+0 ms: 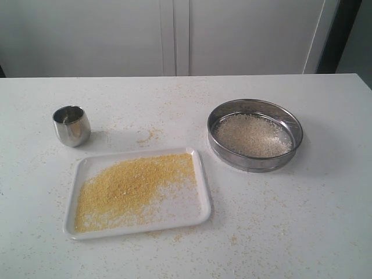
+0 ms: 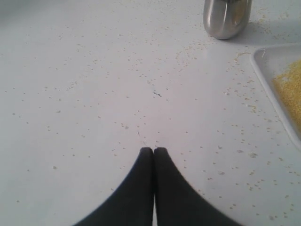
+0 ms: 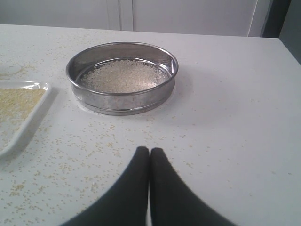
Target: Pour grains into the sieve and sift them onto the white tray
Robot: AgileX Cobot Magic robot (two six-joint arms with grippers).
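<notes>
Closest in, your left gripper (image 2: 154,149) has its black fingers (image 2: 136,193) pressed tip to tip with nothing between them. It hangs low over the table (image 2: 94,94), aimed toward the cup (image 2: 226,19) and a corner of the tray (image 2: 263,54). Your right gripper (image 3: 149,149) is likewise pinched together and empty, low, pointed at the sieve (image 3: 123,100) well ahead of it. Neither arm shows in the exterior view.

That sieve sits on the table to the right of the tray, apart from it, with whitish grains (image 1: 253,135) on its mesh. Yellow grains (image 1: 131,186) lie spread over the tray, and strays dot the table. Sifting looks done.

If you lift the sieve, expect a stiff, smooth steel ring, probably light but slippery. Pinch the wall at the rim, one finger inside and one outside, and keep it level or the loose grains will slide. The tray looks light and glossy with a low rim, so it would likely skid if nudged.
</notes>
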